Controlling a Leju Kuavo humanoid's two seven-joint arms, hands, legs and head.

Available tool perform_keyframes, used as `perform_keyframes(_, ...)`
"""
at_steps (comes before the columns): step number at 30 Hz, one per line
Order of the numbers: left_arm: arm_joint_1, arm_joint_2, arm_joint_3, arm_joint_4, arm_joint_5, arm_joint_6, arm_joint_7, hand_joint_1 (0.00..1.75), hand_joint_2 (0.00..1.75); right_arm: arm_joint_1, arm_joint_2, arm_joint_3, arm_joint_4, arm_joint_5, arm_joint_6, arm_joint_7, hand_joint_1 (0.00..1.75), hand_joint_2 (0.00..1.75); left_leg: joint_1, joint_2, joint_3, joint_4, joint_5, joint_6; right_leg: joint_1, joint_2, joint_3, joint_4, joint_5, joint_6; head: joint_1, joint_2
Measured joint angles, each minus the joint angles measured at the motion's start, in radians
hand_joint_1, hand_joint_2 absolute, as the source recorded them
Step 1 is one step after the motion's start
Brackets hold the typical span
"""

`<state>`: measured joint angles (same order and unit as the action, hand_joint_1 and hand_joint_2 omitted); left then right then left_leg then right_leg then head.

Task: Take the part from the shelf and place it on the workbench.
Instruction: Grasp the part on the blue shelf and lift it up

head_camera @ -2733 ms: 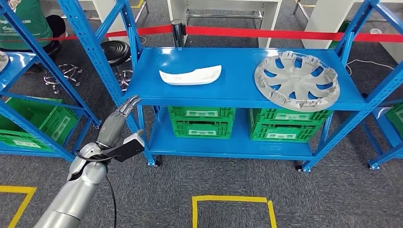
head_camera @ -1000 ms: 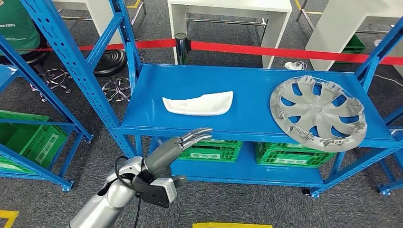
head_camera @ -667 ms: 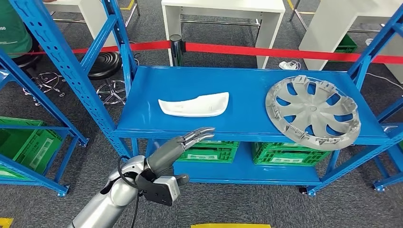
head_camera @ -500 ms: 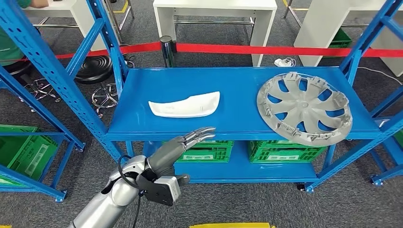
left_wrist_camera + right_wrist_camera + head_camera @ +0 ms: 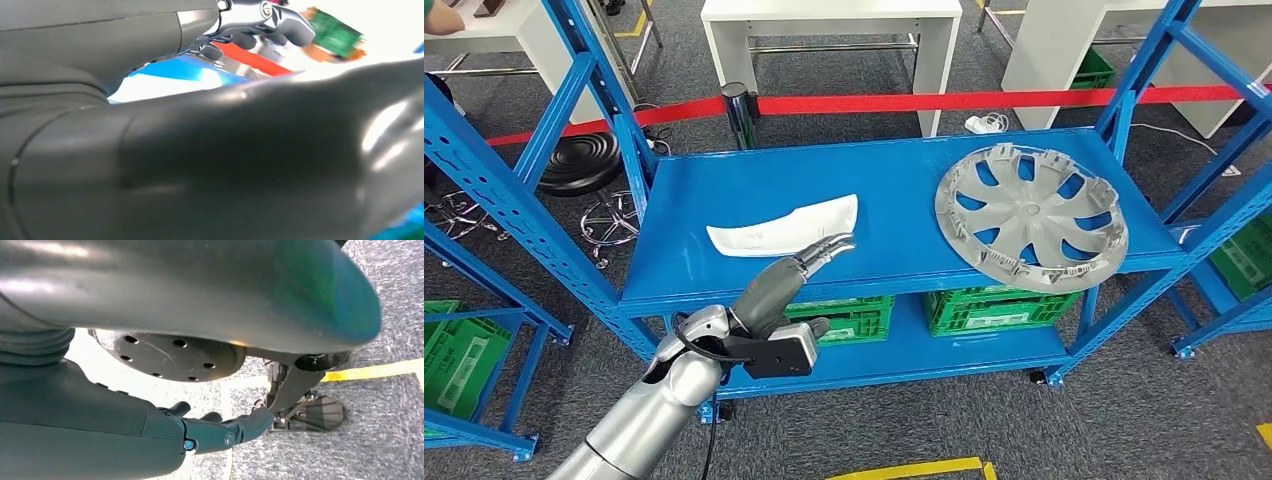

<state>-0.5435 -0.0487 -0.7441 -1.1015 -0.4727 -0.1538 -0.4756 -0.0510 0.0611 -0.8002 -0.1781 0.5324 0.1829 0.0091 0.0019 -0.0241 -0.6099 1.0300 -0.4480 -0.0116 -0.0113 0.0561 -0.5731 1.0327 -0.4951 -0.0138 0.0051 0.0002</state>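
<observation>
A white curved part (image 5: 782, 228) lies on the left half of the blue shelf's top board (image 5: 894, 180). To its right on the same board rests a grey wheel cover (image 5: 1031, 217). My left hand (image 5: 799, 272) reaches up over the board's front edge with fingers stretched out and nothing in them. Its fingertips (image 5: 839, 243) are just at the near edge of the white part. In the left wrist view the fingers (image 5: 265, 17) point out past the thick thumb. My right hand (image 5: 220, 430) hangs over the floor, loosely spread and holding nothing.
Green crates (image 5: 849, 318) (image 5: 999, 305) stand on the lower board. A red barrier tape (image 5: 944, 100) runs behind the shelf, with white tables (image 5: 824, 20) beyond it. Blue racks flank both sides, and a black stool (image 5: 579, 160) stands at the left. A yellow floor line (image 5: 904, 468) is near me.
The camera has moved and the whole scene has shifted. My left hand has risen from below the shelf's front edge to over the board, fingertips now at the white part.
</observation>
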Motion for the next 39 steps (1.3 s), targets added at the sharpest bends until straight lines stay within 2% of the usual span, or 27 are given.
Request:
perform_keyframes(1,-0.009,-0.005,0.005,0.029,-0.008,0.018,0.008,0.0,0.0,0.0,0.0,0.0,0.0,0.001,-0.001,-0.002,0.0,0.0,0.0,0.0,0.0,-0.001,0.001,0.002,0.0,0.0,0.001,-0.002,0.001,-0.004,0.0,0.0)
perform_keyframes(3,-0.026,-0.016,0.017,0.089,-0.029,0.059,0.032,0.0,0.0,0.0,0.0,-0.001,0.0,0.002,-0.002,-0.001,0.0,0.0,-0.002,-0.001,-0.001,-0.001,0.0,0.007,0.0,-0.001,0.005,-0.009,0.003,-0.002,0.0,0.0)
perform_keyframes(8,-0.07,-0.038,0.035,0.231,-0.131,0.192,0.119,0.0,0.0,-0.001,0.0,-0.002,0.0,0.016,-0.006,0.015,0.0,0.0,-0.004,-0.001,-0.001,-0.001,0.0,0.015,-0.002,-0.002,0.008,-0.017,0.007,0.009,0.0,0.0)
perform_keyframes(14,-0.13,-0.065,0.053,0.399,-0.191,0.243,0.186,0.0,0.0,-0.001,0.0,-0.002,0.0,0.039,-0.006,0.031,0.0,0.0,-0.006,-0.001,-0.002,0.001,-0.001,0.017,-0.004,-0.002,0.008,-0.019,0.008,0.022,0.0,0.0)
perform_keyframes(16,-0.146,-0.074,0.057,0.449,-0.201,0.248,0.195,0.0,0.0,-0.002,0.001,-0.002,0.0,0.045,-0.006,0.033,0.0,0.0,-0.009,0.0,0.0,-0.002,-0.003,0.026,-0.008,-0.001,0.01,-0.027,0.009,0.033,-0.001,0.0)
perform_keyframes(18,-0.16,-0.084,0.059,0.485,-0.21,0.255,0.198,0.0,0.0,-0.003,0.0,-0.002,0.0,0.047,-0.006,0.033,0.0,0.0,-0.005,0.004,0.016,-0.03,0.005,0.04,-0.007,-0.006,0.014,-0.034,0.01,0.043,-0.001,0.0)
perform_keyframes(19,-0.167,-0.09,0.059,0.501,-0.214,0.257,0.198,0.0,0.0,-0.004,0.0,-0.002,0.0,0.047,-0.006,0.032,0.0,0.0,-0.001,0.006,0.028,-0.047,0.008,0.046,-0.005,-0.014,0.006,-0.017,0.003,0.044,0.0,0.0)
perform_keyframes(20,-0.174,-0.097,0.059,0.517,-0.217,0.26,0.198,0.0,0.0,-0.005,0.0,-0.002,-0.001,0.047,-0.006,0.03,0.0,0.0,0.002,0.008,0.039,-0.062,0.01,0.05,-0.004,-0.024,-0.016,0.023,-0.013,0.044,0.0,0.0)
perform_keyframes(22,-0.182,-0.107,0.059,0.55,-0.223,0.264,0.195,0.0,0.0,-0.007,0.0,-0.002,-0.001,0.046,-0.006,0.026,0.0,0.0,0.002,0.014,0.051,-0.067,-0.001,0.053,-0.007,-0.039,-0.095,0.154,-0.056,0.047,0.001,0.0)
perform_keyframes(23,-0.183,-0.112,0.059,0.564,-0.225,0.265,0.193,0.0,0.0,-0.007,0.0,-0.002,-0.001,0.045,-0.006,0.025,0.0,0.0,0.002,0.018,0.056,-0.064,-0.009,0.05,-0.01,-0.041,-0.134,0.211,-0.066,0.051,0.001,0.0)
perform_keyframes(24,-0.182,-0.116,0.059,0.576,-0.226,0.266,0.191,0.0,0.0,-0.006,0.0,-0.002,-0.001,0.045,-0.006,0.024,0.0,0.0,0.004,0.02,0.062,-0.058,-0.019,0.046,-0.014,-0.042,-0.159,0.238,-0.059,0.055,0.0,0.0)
perform_keyframes(25,-0.181,-0.12,0.059,0.586,-0.226,0.266,0.19,0.0,0.0,-0.004,-0.001,-0.002,-0.001,0.045,-0.006,0.023,0.0,0.0,0.008,0.022,0.069,-0.051,-0.031,0.039,-0.019,-0.045,-0.165,0.225,-0.031,0.06,0.0,0.0)
perform_keyframes(27,-0.182,-0.126,0.06,0.602,-0.226,0.267,0.185,0.0,0.0,-0.003,-0.001,-0.002,-0.001,0.045,-0.007,0.024,0.0,0.0,0.018,0.025,0.085,-0.032,-0.059,0.019,-0.029,-0.054,-0.126,0.115,0.046,0.077,0.001,0.0)
perform_keyframes(28,-0.183,-0.128,0.061,0.609,-0.224,0.268,0.183,0.0,0.0,-0.003,0.001,-0.002,0.001,0.045,-0.008,0.026,0.0,0.0,0.02,0.026,0.087,-0.02,-0.075,0.007,-0.031,-0.059,-0.101,0.063,0.063,0.08,0.004,0.0)
perform_keyframes(29,-0.184,-0.13,0.062,0.615,-0.222,0.268,0.18,0.0,0.0,-0.003,0.003,-0.002,0.002,0.045,-0.009,0.029,0.0,0.0,0.021,0.028,0.089,-0.012,-0.089,-0.003,-0.031,-0.061,-0.085,0.032,0.063,0.075,0.007,0.0)
perform_keyframes(30,-0.185,-0.131,0.064,0.62,-0.22,0.269,0.177,0.0,0.0,-0.004,0.004,-0.002,0.002,0.045,-0.011,0.033,0.0,0.0,0.019,0.028,0.092,-0.01,-0.1,-0.011,-0.028,-0.061,-0.077,0.025,0.047,0.064,0.008,0.0)
perform_keyframes(32,-0.187,-0.133,0.067,0.627,-0.219,0.269,0.173,0.0,0.0,-0.005,0.004,-0.002,0.003,0.047,-0.015,0.037,0.0,0.0,0.017,0.029,0.104,-0.017,-0.113,-0.02,-0.024,-0.057,-0.068,0.031,0.026,0.032,0.005,0.0)
perform_keyframes(34,-0.19,-0.136,0.071,0.631,-0.215,0.266,0.163,0.0,0.0,-0.003,0.004,-0.002,0.002,0.048,-0.016,0.041,0.0,0.0,0.019,0.029,0.11,0.002,-0.127,-0.028,-0.024,-0.055,-0.047,0.03,0.012,0.016,-0.001,0.0)
perform_keyframes(35,-0.192,-0.137,0.074,0.632,-0.209,0.261,0.154,0.0,0.0,-0.003,0.004,-0.002,0.002,0.05,-0.016,0.042,0.0,0.0,0.019,0.029,0.091,0.041,-0.141,-0.031,-0.024,-0.055,-0.031,0.026,0.006,0.01,-0.003,0.0)
perform_keyframes(36,-0.193,-0.137,0.078,0.635,-0.201,0.253,0.144,0.0,0.0,-0.002,0.004,-0.002,0.002,0.05,-0.016,0.043,0.0,0.0,0.018,0.029,0.055,0.103,-0.157,-0.033,-0.024,-0.054,-0.017,0.021,0.0,0.005,-0.006,0.0)
perform_keyframes(38,-0.188,-0.137,0.085,0.642,-0.187,0.237,0.129,0.0,0.0,-0.002,0.004,-0.002,0.002,0.051,-0.017,0.041,0.0,0.0,0.016,0.029,-0.052,0.241,-0.181,-0.031,-0.02,-0.049,0.011,0.01,-0.017,-0.003,-0.007,0.0)
perform_keyframes(39,-0.184,-0.136,0.088,0.646,-0.182,0.232,0.124,0.0,0.0,-0.002,0.004,-0.002,0.002,0.052,-0.017,0.04,0.0,0.0,0.015,0.028,-0.097,0.279,-0.168,-0.027,-0.018,-0.045,0.025,0.006,-0.028,-0.006,-0.007,0.0)
